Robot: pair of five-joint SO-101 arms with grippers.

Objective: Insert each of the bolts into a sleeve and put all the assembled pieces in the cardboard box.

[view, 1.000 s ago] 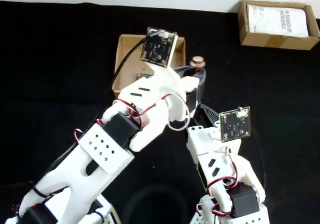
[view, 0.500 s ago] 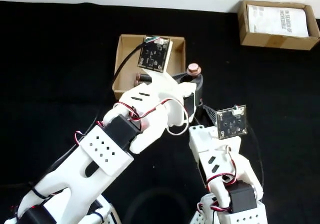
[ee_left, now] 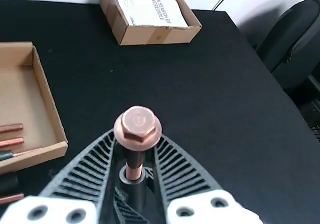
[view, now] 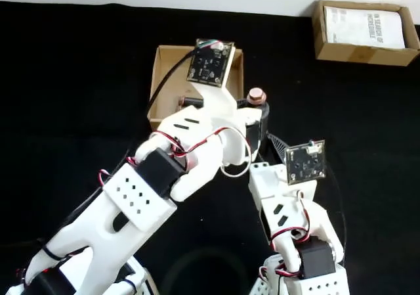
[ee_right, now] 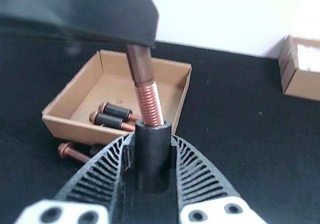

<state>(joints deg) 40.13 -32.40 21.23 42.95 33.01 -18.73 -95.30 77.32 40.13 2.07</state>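
left tool (ee_left: 136, 144) clenching bolt (ee_left: 137, 126) has sunk it deeper into right tool's (ee_right: 152, 144) gripped sleeve (ee_right: 151, 161).

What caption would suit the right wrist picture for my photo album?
The right gripper holds a black sleeve upright, a copper bolt standing in its top, cardboard box behind.

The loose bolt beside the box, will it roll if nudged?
Probably, but in a curve: the bolt lies on its side and its head is wider than the shank. It looks like solid metal, so likely stiff and fairly heavy for its size.
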